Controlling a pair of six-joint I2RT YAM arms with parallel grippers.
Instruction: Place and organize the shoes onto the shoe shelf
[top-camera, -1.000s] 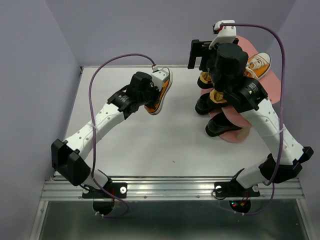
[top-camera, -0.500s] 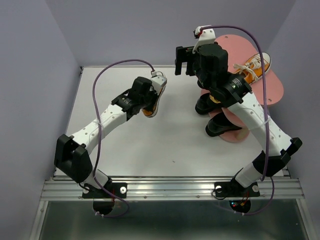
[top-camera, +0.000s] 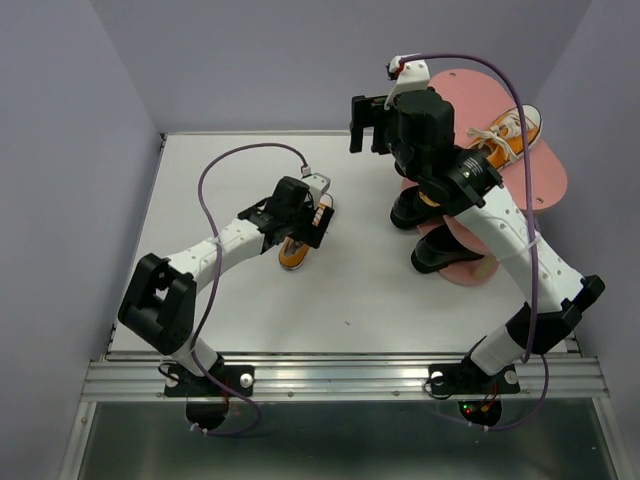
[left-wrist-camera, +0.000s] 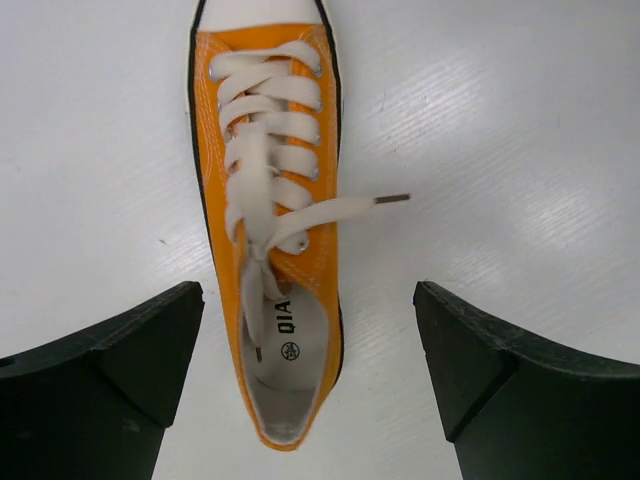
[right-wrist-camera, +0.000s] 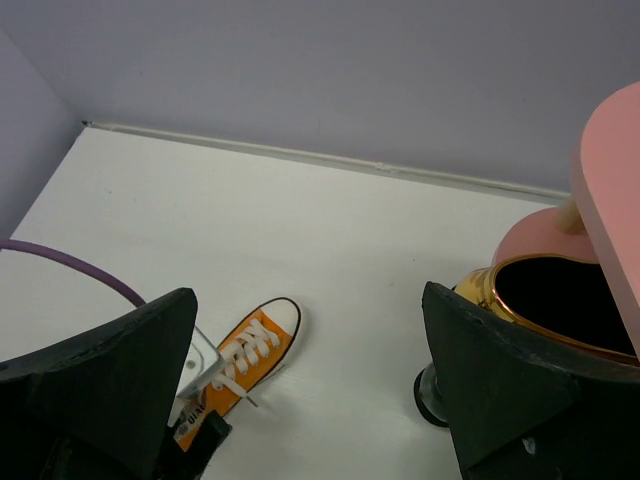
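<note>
One orange sneaker (left-wrist-camera: 265, 200) with white laces lies flat on the white table. My left gripper (left-wrist-camera: 308, 300) hovers over its heel, open, with its fingers clear of both sides of the shoe. From above, that sneaker (top-camera: 293, 250) shows partly under the left gripper (top-camera: 303, 215). The pink shoe shelf (top-camera: 545, 175) stands at the right, with the other orange sneaker (top-camera: 512, 130) on an upper board. Two black dress shoes (top-camera: 435, 252) sit at its lower left. A gold loafer (right-wrist-camera: 545, 300) sits under a pink board (right-wrist-camera: 610, 170). My right gripper (top-camera: 372, 122) is raised left of the shelf, open and empty.
Purple walls close in the table (top-camera: 250, 300) at the back and both sides. Each arm trails a purple cable (top-camera: 240, 160). The right arm (top-camera: 500, 230) stretches across the front of the shelf and hides part of its lower boards.
The left gripper has come down and toward me with the orange sneaker, set it on the table and opened. The right gripper moved left off the shelf, then held still.
</note>
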